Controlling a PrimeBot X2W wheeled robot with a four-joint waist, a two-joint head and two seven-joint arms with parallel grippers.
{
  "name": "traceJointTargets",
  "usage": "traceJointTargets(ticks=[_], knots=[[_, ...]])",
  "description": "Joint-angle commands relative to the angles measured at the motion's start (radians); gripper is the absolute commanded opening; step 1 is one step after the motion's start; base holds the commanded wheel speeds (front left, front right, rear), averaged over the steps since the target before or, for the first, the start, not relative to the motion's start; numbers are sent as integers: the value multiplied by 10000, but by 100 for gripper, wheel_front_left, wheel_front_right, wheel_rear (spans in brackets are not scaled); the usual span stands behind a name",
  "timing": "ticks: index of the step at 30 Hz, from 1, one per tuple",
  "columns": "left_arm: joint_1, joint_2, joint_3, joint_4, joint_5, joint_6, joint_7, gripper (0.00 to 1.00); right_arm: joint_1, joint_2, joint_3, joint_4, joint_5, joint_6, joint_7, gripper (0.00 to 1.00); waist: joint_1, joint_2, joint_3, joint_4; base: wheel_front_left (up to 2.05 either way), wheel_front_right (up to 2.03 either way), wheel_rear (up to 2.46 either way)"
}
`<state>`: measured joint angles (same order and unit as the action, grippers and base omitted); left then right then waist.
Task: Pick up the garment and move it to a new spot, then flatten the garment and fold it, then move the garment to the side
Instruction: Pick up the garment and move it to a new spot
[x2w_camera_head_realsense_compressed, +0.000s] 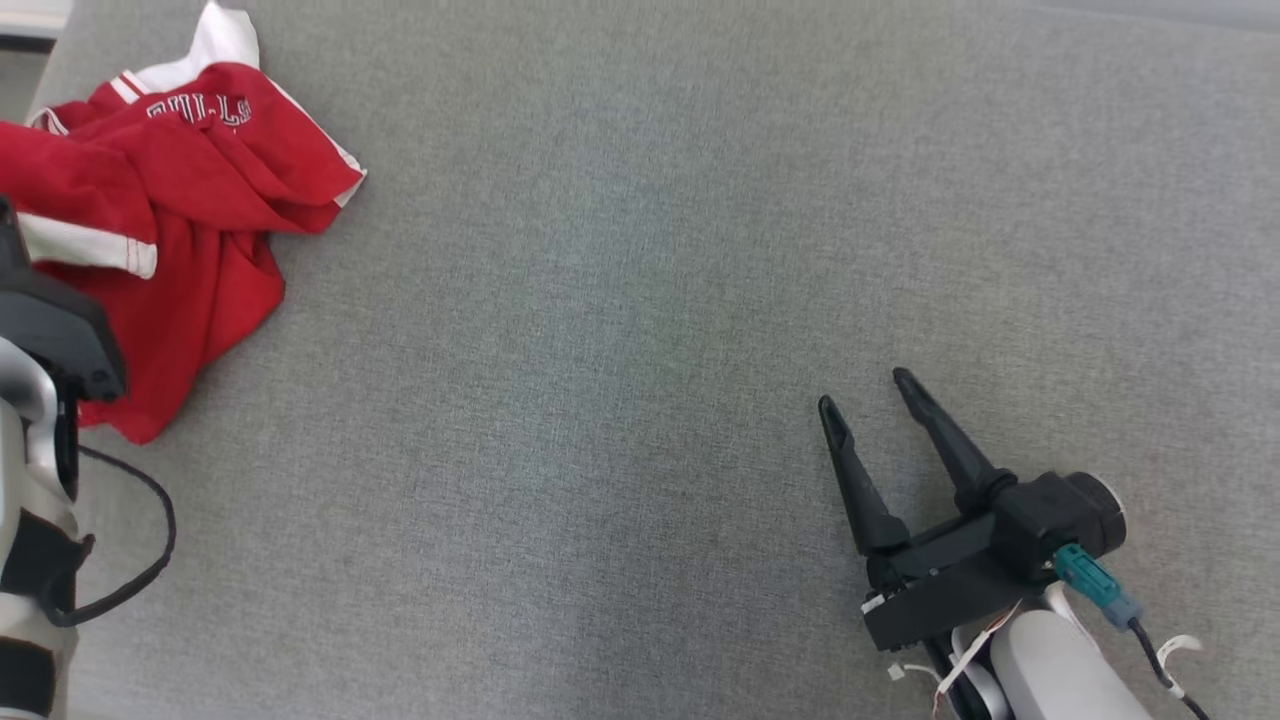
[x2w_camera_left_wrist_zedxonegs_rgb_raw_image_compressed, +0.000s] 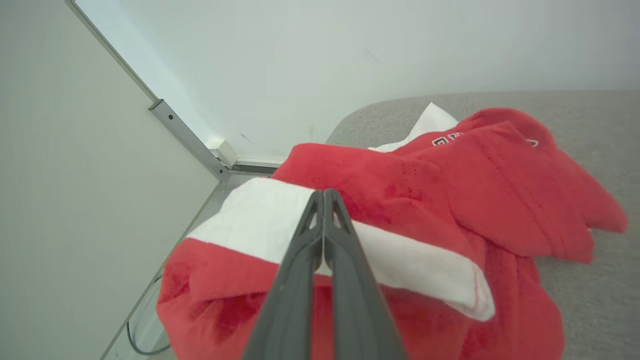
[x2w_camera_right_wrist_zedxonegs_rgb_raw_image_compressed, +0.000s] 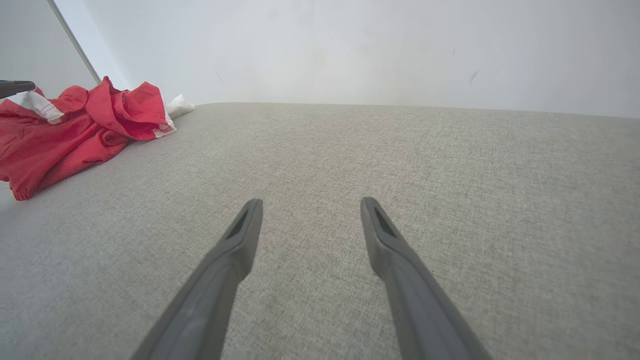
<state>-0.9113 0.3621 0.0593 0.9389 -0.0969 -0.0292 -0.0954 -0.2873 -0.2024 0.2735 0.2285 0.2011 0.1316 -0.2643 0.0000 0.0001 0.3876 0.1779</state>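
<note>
The garment (x2w_camera_head_realsense_compressed: 200, 180) is a crumpled red piece with white bands and white lettering, lying at the far left corner of the grey cushioned surface (x2w_camera_head_realsense_compressed: 640, 300). In the left wrist view my left gripper (x2w_camera_left_wrist_zedxonegs_rgb_raw_image_compressed: 324, 192) is shut on a white band of the garment (x2w_camera_left_wrist_zedxonegs_rgb_raw_image_compressed: 450, 200), with a fold of cloth pinched between its fingers. My left arm's dark wrist (x2w_camera_head_realsense_compressed: 60, 330) covers the garment's left part in the head view. My right gripper (x2w_camera_head_realsense_compressed: 866, 392) stands open over bare fabric at the lower right, far from the garment (x2w_camera_right_wrist_zedxonegs_rgb_raw_image_compressed: 75, 125), and its fingers are spread in its own view (x2w_camera_right_wrist_zedxonegs_rgb_raw_image_compressed: 311, 201).
The surface's left edge runs right beside the garment. Beyond it are a pale wall, a metal frame strip (x2w_camera_left_wrist_zedxonegs_rgb_raw_image_compressed: 185, 135) and a dark cable (x2w_camera_left_wrist_zedxonegs_rgb_raw_image_compressed: 145, 345) on the floor. A white wall backs the surface.
</note>
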Motion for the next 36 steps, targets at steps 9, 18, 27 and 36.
traceJointTargets(ticks=[9,18,27,36], knots=[[-560,-211,-788,-1628,199,-534,-172,0,252,493,-174,285,163,-18,-2,100,0,-1,-833,-274,0,0,0],[85,-1833,-2100,-2877,-614,-971,-481,0,649,964,-287,565,130,-18,0,100,0,-1,-1946,-1265,0,0,0],[1561,-3092,-4473,-2269,-1885,-1010,-1058,0,1276,1081,-648,865,109,-18,0,100,0,-1,-2664,-2679,0,0,0],[1849,-3115,-8083,-2643,-4405,-339,-1355,0,1191,1154,-373,903,148,-18,0,100,0,-1,-2455,-4277,0,0,0]])
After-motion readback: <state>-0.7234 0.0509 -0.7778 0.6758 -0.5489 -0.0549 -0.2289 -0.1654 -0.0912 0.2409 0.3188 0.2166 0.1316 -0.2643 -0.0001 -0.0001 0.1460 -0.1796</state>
